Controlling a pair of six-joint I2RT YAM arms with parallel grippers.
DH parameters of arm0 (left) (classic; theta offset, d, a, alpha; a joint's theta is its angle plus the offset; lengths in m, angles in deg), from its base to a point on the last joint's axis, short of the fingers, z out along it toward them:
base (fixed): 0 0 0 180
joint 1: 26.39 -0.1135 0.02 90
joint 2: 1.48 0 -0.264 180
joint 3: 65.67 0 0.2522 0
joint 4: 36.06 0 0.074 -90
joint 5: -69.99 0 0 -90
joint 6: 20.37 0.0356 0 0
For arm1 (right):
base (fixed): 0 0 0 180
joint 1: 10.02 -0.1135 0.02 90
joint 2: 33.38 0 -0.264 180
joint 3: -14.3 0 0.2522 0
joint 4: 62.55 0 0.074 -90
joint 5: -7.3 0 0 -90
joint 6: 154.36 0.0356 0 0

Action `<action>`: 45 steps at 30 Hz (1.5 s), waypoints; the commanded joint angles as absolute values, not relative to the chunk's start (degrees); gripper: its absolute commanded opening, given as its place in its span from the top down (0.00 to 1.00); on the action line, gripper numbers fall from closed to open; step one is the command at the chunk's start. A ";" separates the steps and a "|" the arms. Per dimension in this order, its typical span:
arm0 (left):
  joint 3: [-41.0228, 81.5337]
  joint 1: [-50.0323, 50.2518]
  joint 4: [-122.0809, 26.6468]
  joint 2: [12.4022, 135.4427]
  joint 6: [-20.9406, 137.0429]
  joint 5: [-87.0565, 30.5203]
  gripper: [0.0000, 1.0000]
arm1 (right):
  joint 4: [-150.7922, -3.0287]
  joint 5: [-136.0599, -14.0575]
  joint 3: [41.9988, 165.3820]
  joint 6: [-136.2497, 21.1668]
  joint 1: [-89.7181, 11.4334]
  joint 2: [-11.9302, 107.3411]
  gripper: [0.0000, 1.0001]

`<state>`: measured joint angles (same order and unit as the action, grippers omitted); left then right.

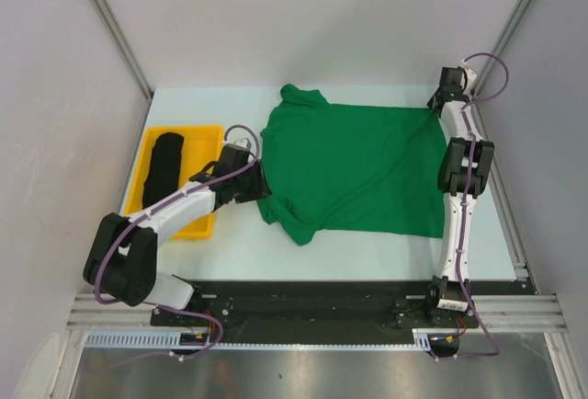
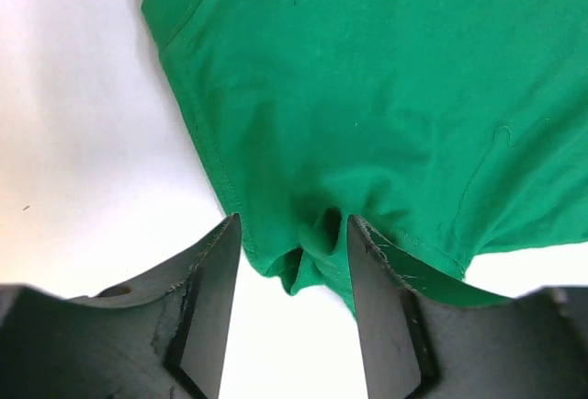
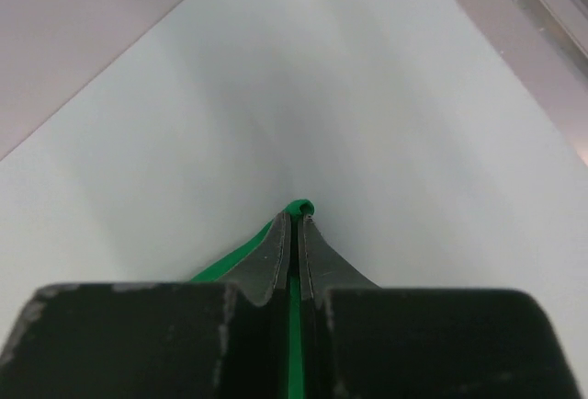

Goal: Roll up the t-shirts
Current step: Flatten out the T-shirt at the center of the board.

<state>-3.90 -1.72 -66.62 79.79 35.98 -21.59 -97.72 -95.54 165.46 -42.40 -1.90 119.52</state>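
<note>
Nearest the camera, the rail (image 1: 312, 300) at the front edge of the desk (image 1: 367, 252) carries both arm bases, and each arm reaches out to one end of the work. Far left, a yellow tray (image 1: 197, 131) holds the black shirt (image 1: 165, 165), rolled into a dark bundle lying lengthwise; it looks finished and set there to keep it off the working surface. Just right of the tray, the left claw (image 2: 294, 226) is above the left edge of the green shirt (image 1: 354, 169), between the two sleeves, probably at the neck. Its fingers (image 2: 207, 307) stand spread on either side of a bunched fold of green cloth, the tips hovering above the fabric, not touching it. The green shirt itself lies spread mostly flat across the middle of the desk, sleeves to the left, bottom hem to the right. At its far right corner, the right claw (image 3: 294, 220) is pressed together on a thin edge of the green cloth, which pokes out beyond the tips. Holding that corner likely serves to pull the hem taut, so the body is smooth before rolling; the roll itself has not yet begun.
</note>
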 commanded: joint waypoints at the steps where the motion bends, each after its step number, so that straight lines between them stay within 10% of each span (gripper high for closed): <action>1: -4.45 -1.87 -62.48 80.60 34.13 -23.17 0.43 | -96.70 -97.46 168.68 -42.91 -1.05 120.96 1.00; 11: -6.56 -0.64 -57.74 82.19 32.10 -27.56 0.43 | -96.62 -97.29 169.03 -41.24 0.27 120.79 0.95; 21: -8.14 3.48 -58.78 77.19 30.44 -28.45 0.86 | -105.13 -98.08 167.63 -35.01 -1.22 110.69 0.35; 27: -14.02 9.63 -60.81 67.35 26.14 -26.69 0.96 | -111.47 -95.72 155.18 -32.10 -6.13 97.07 0.28; 33: -26.14 12.37 -60.02 58.65 22.61 -26.07 0.83 | -106.29 -91.31 120.65 -29.12 -14.48 72.30 0.28; 36: -26.25 12.37 -62.47 56.71 24.45 -24.07 0.47 | -101.46 -87.98 101.62 -27.28 -20.28 60.54 0.30; 39: -24.94 11.06 -65.28 52.67 24.37 -20.37 0.32 | -101.27 -88.84 89.29 -25.61 -29.50 51.13 0.34; 45: -17.74 2.36 -65.91 56.77 28.76 -15.09 0.39 | -97.85 -89.90 71.32 -15.33 -45.33 33.71 0.48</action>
<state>-23.49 7.00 -66.95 53.65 25.53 -20.04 -101.20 -88.85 77.88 -23.63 -39.16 43.99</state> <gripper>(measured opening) 0.643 0.536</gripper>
